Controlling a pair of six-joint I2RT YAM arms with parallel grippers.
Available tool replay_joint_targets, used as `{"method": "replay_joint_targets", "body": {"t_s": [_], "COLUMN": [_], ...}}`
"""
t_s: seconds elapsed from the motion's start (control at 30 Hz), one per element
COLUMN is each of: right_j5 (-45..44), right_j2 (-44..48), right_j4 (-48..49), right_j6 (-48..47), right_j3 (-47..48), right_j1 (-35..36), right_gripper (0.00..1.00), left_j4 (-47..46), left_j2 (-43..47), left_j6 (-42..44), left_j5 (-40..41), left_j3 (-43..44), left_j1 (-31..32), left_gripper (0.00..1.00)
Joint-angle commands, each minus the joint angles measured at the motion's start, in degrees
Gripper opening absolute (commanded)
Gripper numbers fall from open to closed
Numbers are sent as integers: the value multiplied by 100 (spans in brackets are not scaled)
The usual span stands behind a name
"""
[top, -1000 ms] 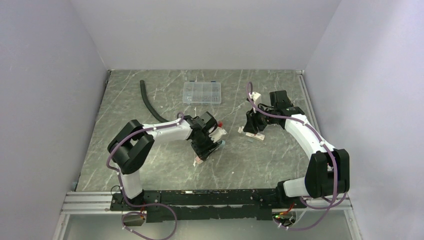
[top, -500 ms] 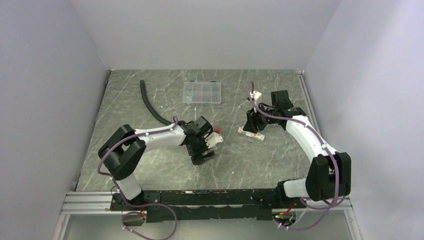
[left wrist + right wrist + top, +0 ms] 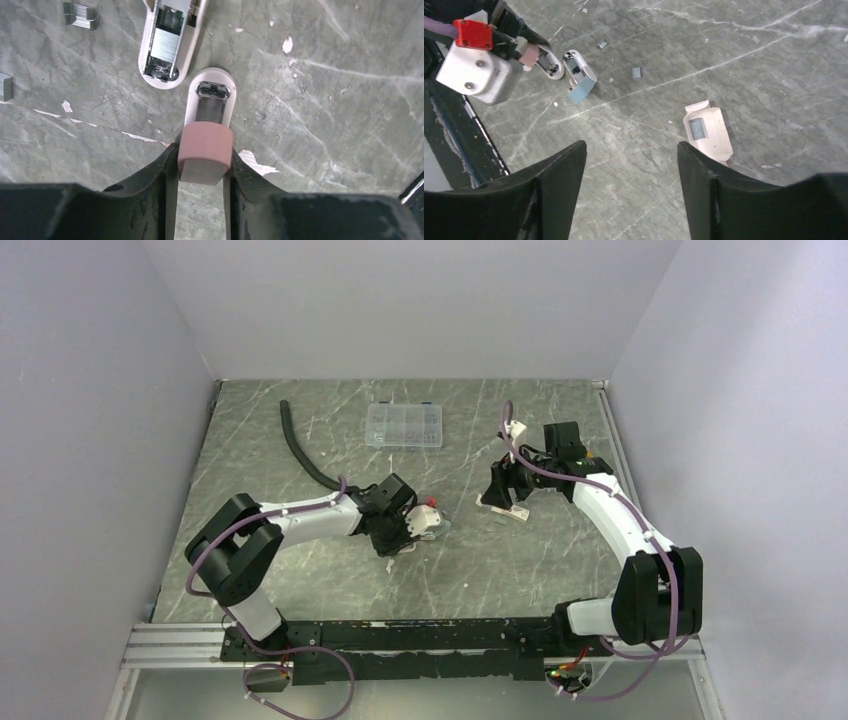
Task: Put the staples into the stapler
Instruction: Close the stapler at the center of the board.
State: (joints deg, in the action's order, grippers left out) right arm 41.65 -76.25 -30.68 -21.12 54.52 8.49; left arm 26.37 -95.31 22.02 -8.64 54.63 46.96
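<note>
Left gripper (image 3: 201,159) pinched on the pink rear end of a mini stapler (image 3: 209,102) that lies flat on the table (image 3: 325,100), channel facing up. A second mini stapler (image 3: 167,45) lies open just past its nose. Loose staples (image 3: 80,15) lie apart on the table, another strip sits in the opened white carton (image 3: 714,137); right gripper (image 3: 631,155) hangs above the table near that carton, jaws wide, nothing between.
</note>
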Motion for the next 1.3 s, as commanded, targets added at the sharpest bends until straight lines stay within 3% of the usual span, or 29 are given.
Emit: {"method": "replay_joint_targets", "body": {"t_s": [0.0, 0.07, 0.13, 0.3, 0.47, 0.77, 0.87, 1.1, 1.27], "right_j5": [319, 479, 777, 1357, 1992, 2673, 2996, 3538, 3462], "right_j2": [228, 63, -198, -599, -926, -1440, -1612, -1693, -1723], "right_j4": [632, 660, 517, 340, 398, 760, 806, 1933, 2170], "right_j6": [604, 845, 963, 1180, 1592, 2012, 2199, 3325, 3618], "right_j3": [-88, 1, 195, 641, 961, 1074, 1194, 860, 782], "right_j1": [-137, -201, -272, -336, -170, 729, 816, 831, 836], "right_gripper": [81, 92, 98, 99, 94, 95, 95, 95, 95], "left_j4": [-205, -315, -377, -71, 611, 2295, 2408, 2278, 2167], "left_j2": [273, 409, 563, 709, 766, 328, 150, -11, -73], "left_j6": [519, 701, 894, 1421, 1890, 2146, 2062, 1846, 1770], "left_j5": [-426, -525, -641, -859, -1184, -1644, -1623, -1594, -1558], "left_j3": [-251, -259, -253, 50, 551, 2630, 2969, 3131, 3097], "left_j1": [-114, -150, -168, -178, -187, -180, -181, -176, -178], "left_gripper": [25, 7, 3, 3, 3, 3, 3, 3, 3]}}
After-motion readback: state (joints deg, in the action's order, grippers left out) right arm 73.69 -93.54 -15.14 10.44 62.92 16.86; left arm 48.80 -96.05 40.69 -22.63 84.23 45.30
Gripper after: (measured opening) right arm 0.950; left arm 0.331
